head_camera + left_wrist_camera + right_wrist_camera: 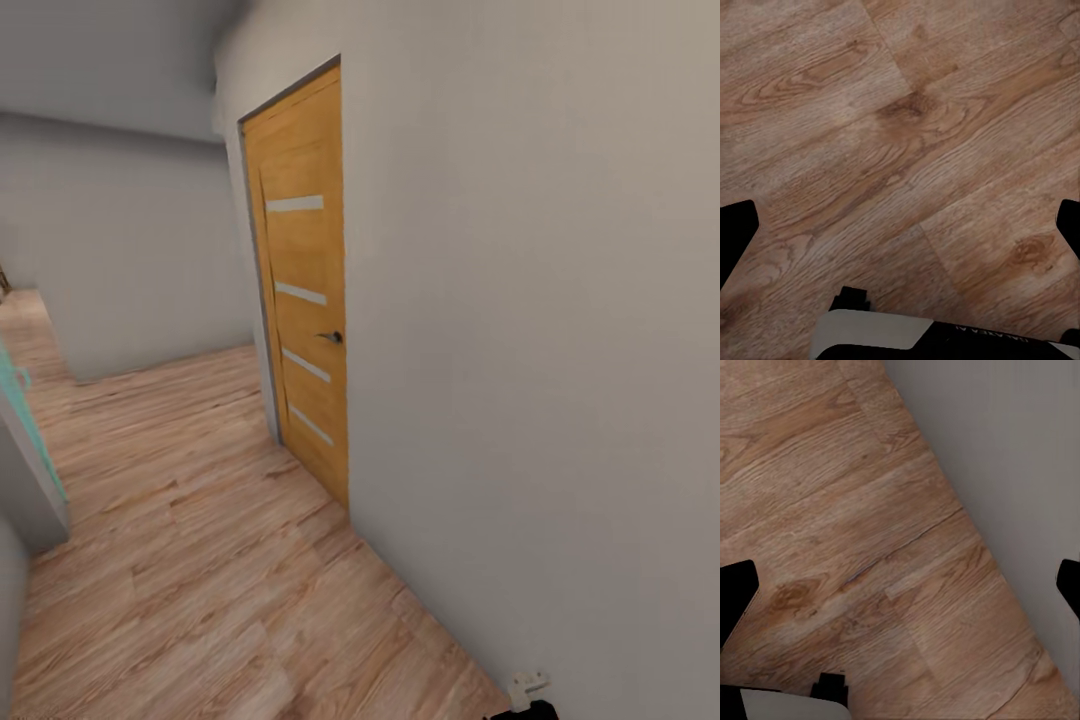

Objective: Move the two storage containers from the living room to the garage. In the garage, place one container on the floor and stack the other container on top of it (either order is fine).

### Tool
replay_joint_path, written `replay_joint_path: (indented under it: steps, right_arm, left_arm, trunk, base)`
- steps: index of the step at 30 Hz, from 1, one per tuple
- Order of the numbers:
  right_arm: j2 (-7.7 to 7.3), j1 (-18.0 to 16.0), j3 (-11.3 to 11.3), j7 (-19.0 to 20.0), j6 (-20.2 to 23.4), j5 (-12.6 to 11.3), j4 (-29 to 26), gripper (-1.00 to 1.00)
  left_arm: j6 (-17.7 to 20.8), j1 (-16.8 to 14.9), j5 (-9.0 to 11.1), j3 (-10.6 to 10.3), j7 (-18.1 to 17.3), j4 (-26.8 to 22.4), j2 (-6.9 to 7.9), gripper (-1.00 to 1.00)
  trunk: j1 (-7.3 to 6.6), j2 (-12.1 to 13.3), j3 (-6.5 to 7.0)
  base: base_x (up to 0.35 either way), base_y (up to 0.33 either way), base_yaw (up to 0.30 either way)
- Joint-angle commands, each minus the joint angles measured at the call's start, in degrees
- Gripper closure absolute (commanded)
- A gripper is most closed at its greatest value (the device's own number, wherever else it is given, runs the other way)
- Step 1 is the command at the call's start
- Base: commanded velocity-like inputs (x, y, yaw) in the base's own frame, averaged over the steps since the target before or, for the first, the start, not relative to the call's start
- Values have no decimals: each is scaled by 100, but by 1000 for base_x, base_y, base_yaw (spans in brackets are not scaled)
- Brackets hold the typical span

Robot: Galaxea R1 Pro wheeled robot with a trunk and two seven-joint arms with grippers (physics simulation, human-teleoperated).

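While both grippers (900, 225) (900, 585) are spread wide, empty, the wall (560, 350) at frame right should be given room.

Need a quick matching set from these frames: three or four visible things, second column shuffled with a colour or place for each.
Things:
1. door
2. door handle
3. wall
4. floor

Descriptions:
A. light wood planks
B. plain pale grey, to the right of the door
C. orange-brown wood with four pale horizontal strips
D. small dark lever at the door's right edge

Pairs: 1-C, 2-D, 3-B, 4-A
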Motion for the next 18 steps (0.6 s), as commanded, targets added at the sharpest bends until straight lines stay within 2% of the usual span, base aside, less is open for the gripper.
replay_joint_path:
  steps: [1,18]
  right_arm:
    - [-1,-9,37,-18,-29,28,18,-100]
    - [-1,-9,37,-18,-29,28,18,-100]
  left_arm:
    - [-21,-7,19,2,11,7,-3,-100]
    - [-27,-7,19,-3,22,7,-3,-100]
  trunk:
    - [7,-12,-13]
    - [7,-12,-13]
  base:
    - [328,0,296]
    - [328,0,296]
